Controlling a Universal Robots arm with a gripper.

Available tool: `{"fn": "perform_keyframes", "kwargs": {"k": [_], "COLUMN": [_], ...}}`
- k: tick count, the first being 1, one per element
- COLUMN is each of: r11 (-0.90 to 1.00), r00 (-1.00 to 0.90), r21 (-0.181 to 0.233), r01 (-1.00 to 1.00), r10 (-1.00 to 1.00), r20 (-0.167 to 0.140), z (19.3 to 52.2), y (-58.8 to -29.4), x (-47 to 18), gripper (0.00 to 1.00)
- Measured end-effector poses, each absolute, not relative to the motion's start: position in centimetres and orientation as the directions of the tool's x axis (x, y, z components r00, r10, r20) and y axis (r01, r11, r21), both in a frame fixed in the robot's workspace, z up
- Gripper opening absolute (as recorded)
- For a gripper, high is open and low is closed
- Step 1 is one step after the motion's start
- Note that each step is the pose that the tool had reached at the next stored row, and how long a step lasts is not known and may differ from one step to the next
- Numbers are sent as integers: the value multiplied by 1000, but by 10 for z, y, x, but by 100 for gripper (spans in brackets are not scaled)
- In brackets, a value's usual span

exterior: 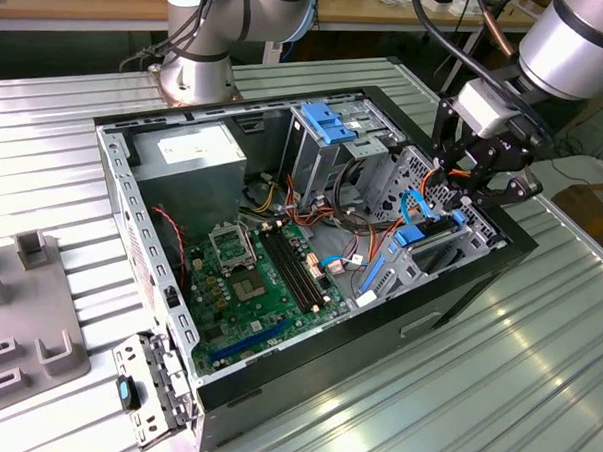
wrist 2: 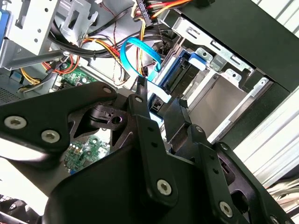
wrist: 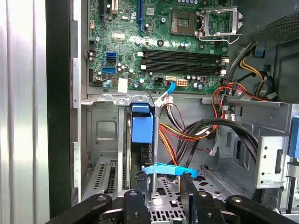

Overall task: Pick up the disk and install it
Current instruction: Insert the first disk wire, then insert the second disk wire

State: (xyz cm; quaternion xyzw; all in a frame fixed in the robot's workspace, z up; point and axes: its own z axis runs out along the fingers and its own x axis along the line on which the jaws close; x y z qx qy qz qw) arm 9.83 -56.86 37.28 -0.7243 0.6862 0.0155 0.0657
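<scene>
Installation apparently near complete: silver-grey hard disk with blue plastic rails [wrist: 142, 126] lodged edge-on in grey metal drive bay [wrist: 105, 126], black gripper [wrist: 164, 179] poised just above, fingers parted, clasping nothing.

Even, bright light (soft shadows), close parts blurred.

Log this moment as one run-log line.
gripper: at the drive bay, close to the disk | disk: on edge in the bay, blue rail showing | hold: unclear | computer case: open
</scene>
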Motion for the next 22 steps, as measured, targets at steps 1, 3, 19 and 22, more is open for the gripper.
{"fn": "perform_keyframes", "kwargs": {"k": [1,3,19,22], "r11": [-50,-50,-50,-59], "r00": [58,58,57,66], "r21": [-74,-74,-63,-61], "r01": [-996,-996,-997,-996], "r10": [-992,-992,-992,-992], "r20": [-113,-113,-112,-112], "z": [373,373,373,373], "y": [-569,-569,-563,-562], "x": [98,98,156,163], "gripper": [42,42,42,42]}}
